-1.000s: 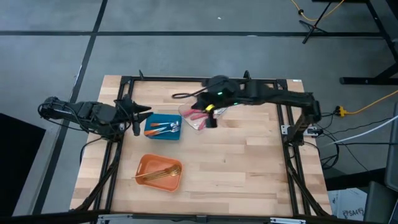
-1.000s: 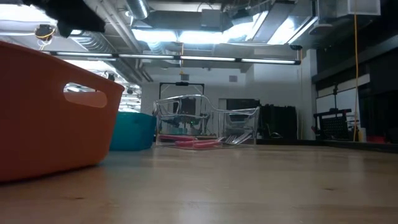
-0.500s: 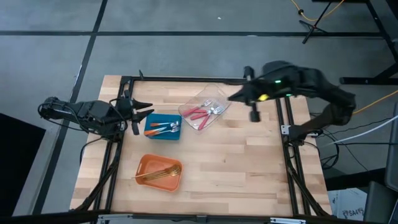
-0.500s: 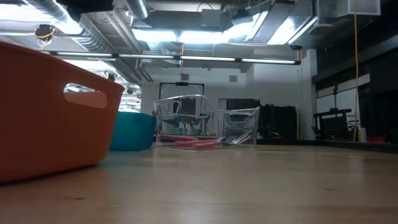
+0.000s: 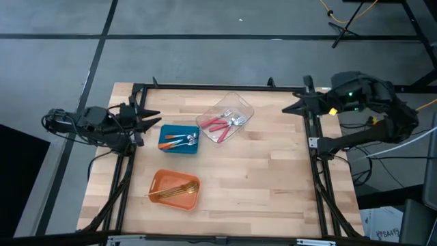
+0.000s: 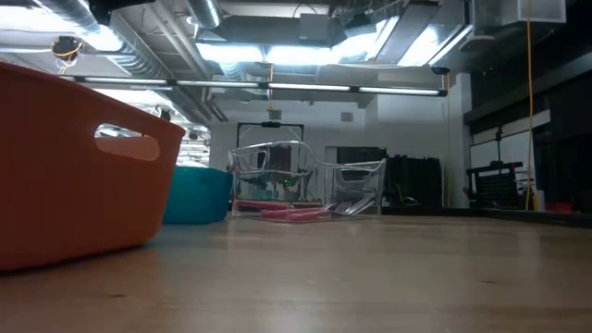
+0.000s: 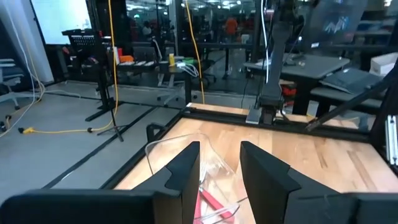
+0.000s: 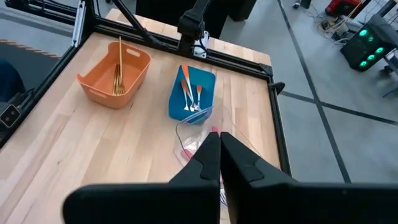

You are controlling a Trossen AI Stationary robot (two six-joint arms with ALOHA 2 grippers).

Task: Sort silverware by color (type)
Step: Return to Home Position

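Note:
The silverware lies sorted in three containers. Red-handled forks (image 5: pixel 220 124) lie in the clear container (image 5: pixel 237 108) at the far middle. Orange-handled forks (image 5: pixel 179 141) are in the blue container (image 5: pixel 168 132), and gold forks (image 5: pixel 179 190) in the orange container (image 5: pixel 164 182). My left gripper (image 5: pixel 151 126) hovers open at the table's left edge, just left of the blue container, pointing level toward the clear container (image 7: pixel 177 151), with nothing between its fingers. My right gripper (image 5: pixel 286 109) is shut and empty, raised over the table's far right edge, looking down on all three containers.
A black metal frame (image 5: pixel 205 87) runs along the table's far edge and down both sides. Bare wood (image 5: pixel 273 178) fills the near right half. In the low view the orange container (image 6: pixel 74 166) stands close at the left, with the blue (image 6: pixel 199 194) and clear (image 6: pixel 305 180) containers behind it.
My right gripper has drawn back from over the clear container toward the table's right edge, rising as it went and staying shut. My left gripper has rolled at the wrist and lifted a little, still open. The containers and forks have kept still.

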